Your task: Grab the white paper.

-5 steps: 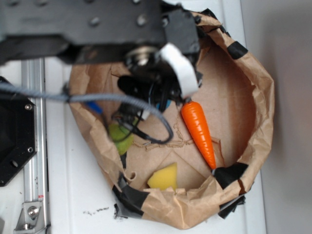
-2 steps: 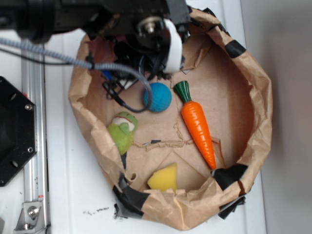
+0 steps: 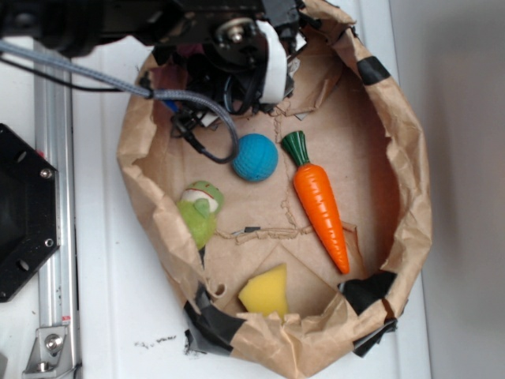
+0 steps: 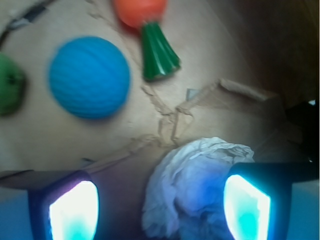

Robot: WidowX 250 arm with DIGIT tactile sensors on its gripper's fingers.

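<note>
The black robot arm reaches in from the upper left of the exterior view, over the far rim of the large brown paper bag (image 3: 410, 158), which is edged with patches of black tape and lies opened out on the white table (image 3: 118, 316).

The gripper (image 4: 160, 202) is spread. In the wrist view its two pale, glowing finger pads (image 4: 75, 210) stand well apart at the lower corners of the picture. The crumpled off-white paper wad (image 4: 192, 187) lies between them on the bag floor, set toward the right-hand pad. Contact between that pad and the wad cannot be confirmed; the left-hand pad is clear of it. In the exterior view the wad is hidden beneath the gripper, at the far end of the bag.

Other items on the bag floor:
- The ribbed blue ball (image 3: 255, 157) lies near the gripper, just beside the green leaf top of the orange plastic carrot (image 3: 319, 205).
- The carrot points its tip toward the near rim of the bag.
- The green and white soft toy (image 3: 199, 213) sits against the left wall.
- The yellow sponge wedge (image 3: 264, 290) rests at the near rim.

A grey braided cable (image 3: 102, 77) runs from the left edge to the gripper body.
</note>
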